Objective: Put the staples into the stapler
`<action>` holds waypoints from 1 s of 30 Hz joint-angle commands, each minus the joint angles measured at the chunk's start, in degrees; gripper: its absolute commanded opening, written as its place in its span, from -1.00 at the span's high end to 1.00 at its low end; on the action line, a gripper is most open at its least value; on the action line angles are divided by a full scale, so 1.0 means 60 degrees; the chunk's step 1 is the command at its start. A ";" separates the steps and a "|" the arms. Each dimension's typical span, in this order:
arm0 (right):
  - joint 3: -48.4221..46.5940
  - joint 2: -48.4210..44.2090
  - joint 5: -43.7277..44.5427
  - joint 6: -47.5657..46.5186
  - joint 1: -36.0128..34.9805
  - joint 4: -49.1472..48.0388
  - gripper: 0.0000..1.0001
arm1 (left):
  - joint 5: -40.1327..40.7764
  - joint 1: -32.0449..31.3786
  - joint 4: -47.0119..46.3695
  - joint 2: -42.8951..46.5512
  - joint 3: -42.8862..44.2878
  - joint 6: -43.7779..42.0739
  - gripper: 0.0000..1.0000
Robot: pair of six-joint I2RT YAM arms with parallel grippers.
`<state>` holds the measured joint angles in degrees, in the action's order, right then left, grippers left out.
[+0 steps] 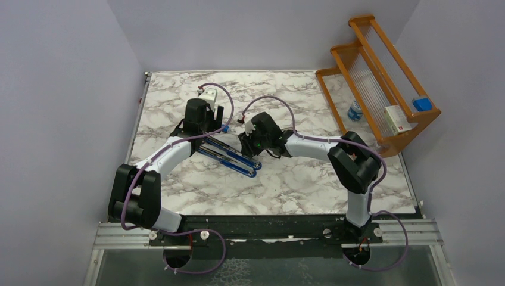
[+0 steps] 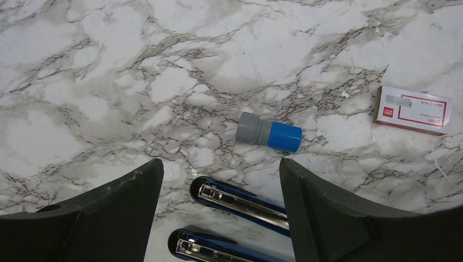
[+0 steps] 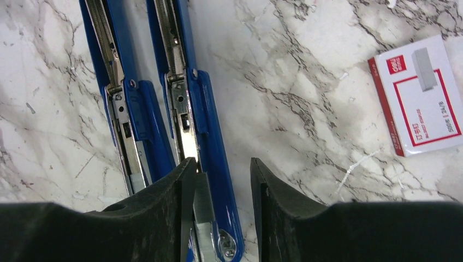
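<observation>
Marble-veined worktop (image 1: 286, 185), middle: two blue metal staplers lie folded open, side by side, long axes pointing far-left to near-right corner. The left gripper (image 2: 221, 164) hangs wide above the rail tips. The right gripper (image 3: 221, 162), half-spread, straddles one rail, grip unclear. One flat white, red-labelled staple box (image 2: 413, 109) lies near one blue-capped grey cylinder (image 2: 268, 132); loose strips are indistinct.

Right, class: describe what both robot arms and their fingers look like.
Both the left arm and right arm have white links, bulky black joints and a lilac cable looping alongside. The fingers are matte black wedges with blunt tips.
</observation>
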<state>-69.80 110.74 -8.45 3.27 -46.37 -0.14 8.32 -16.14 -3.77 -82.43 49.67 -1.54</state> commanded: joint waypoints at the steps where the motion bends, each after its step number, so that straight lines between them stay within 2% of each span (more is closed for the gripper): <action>1: 0.0441 -0.0655 -0.1017 0.0795 0.0504 -0.0617 0.11 | -0.0200 0.0054 -0.0275 0.0285 -0.0170 0.0060 -0.61; 7: 0.1177 -0.0970 -0.2592 0.1296 0.1121 -0.1423 0.07 | -0.0214 0.0054 -0.0287 0.0283 -0.0178 0.0058 -0.61; 15: 0.1358 -0.0742 -0.3751 0.1202 0.1239 -0.1643 0.06 | -0.0256 0.0057 -0.0281 0.0318 -0.0177 0.0081 -0.61; 30: 0.1010 -0.0263 -0.3578 0.0872 0.1239 -0.0875 0.07 | -0.0229 0.0054 -0.0291 0.0263 -0.0174 0.0070 -0.61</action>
<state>-62.22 107.63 -29.39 9.93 -38.68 -7.35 8.14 -16.12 -3.77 -82.41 49.67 -1.52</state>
